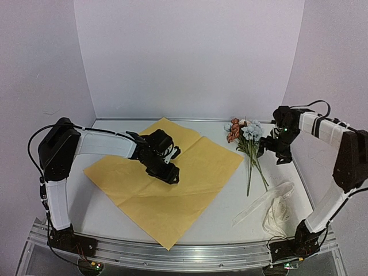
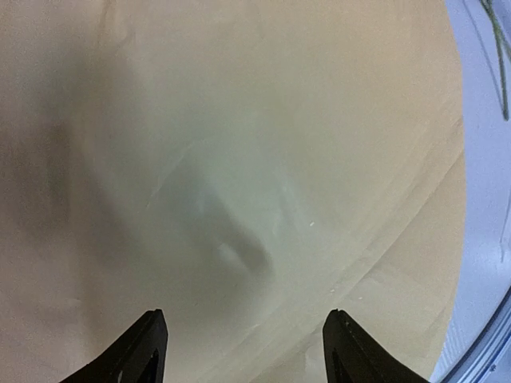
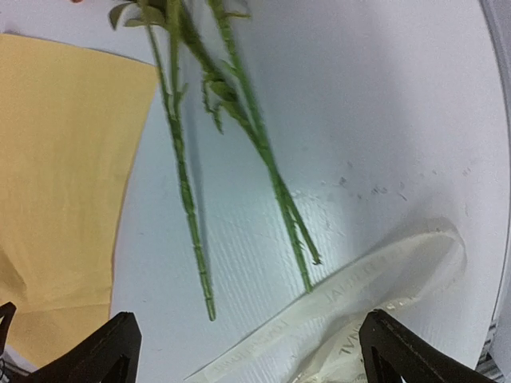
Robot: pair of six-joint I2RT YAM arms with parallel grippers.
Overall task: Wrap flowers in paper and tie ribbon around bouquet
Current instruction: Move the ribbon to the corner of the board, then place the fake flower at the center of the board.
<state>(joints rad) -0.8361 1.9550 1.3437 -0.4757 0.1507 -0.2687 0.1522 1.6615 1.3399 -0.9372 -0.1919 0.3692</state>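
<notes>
Lying flat on the white desk (image 1: 217,225), the paper (image 1: 172,195) sits under the left hand (image 2: 243,331), fingers apart, empty; the flowers (image 1: 244,133) rest just beside it below the right hand (image 3: 247,335), fingers spread wide, ribbon (image 1: 270,210) nearby

Flowers (image 1: 249,144) lie right of paper (image 1: 195,172), behind ribbon (image 1: 275,211).

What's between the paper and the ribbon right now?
The flowers lie there on the white table, stems toward the near edge: paper on their left, ribbon at their right. Shows in the top view and the right wrist view.
</notes>
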